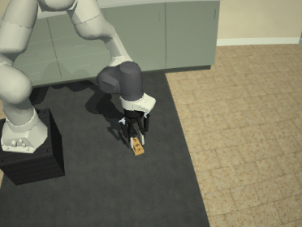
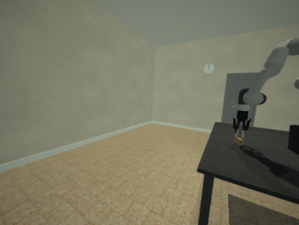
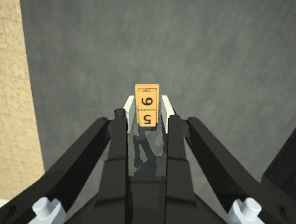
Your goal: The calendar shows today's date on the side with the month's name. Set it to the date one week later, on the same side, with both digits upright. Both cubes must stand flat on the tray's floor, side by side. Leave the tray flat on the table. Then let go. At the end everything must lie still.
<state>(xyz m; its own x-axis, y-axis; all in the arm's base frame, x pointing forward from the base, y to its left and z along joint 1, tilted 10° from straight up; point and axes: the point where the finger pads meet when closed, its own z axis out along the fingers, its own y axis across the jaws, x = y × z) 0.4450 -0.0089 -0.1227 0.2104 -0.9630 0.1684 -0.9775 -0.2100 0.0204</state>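
The small orange calendar (image 1: 140, 152) (image 2: 241, 144) (image 3: 147, 86) stands on the dark table top (image 1: 101, 190). In the wrist view its two cubes show top faces with a 9 (image 3: 147, 101) and a 5 (image 3: 147, 119). The month side is not readable in any view. My gripper (image 1: 136, 141) (image 2: 240, 135) (image 3: 148, 103) points straight down over the calendar. Its fingers are partly open and straddle the near end of the calendar. A narrow gap shows between each white finger pad and the calendar's sides.
The robot's black base block (image 1: 34, 164) (image 3: 284, 162) stands to the left of the calendar. The table's edge (image 1: 184, 142) runs not far to the right, with tiled floor (image 1: 252, 122) beyond. Grey cabinets (image 1: 174, 32) stand behind.
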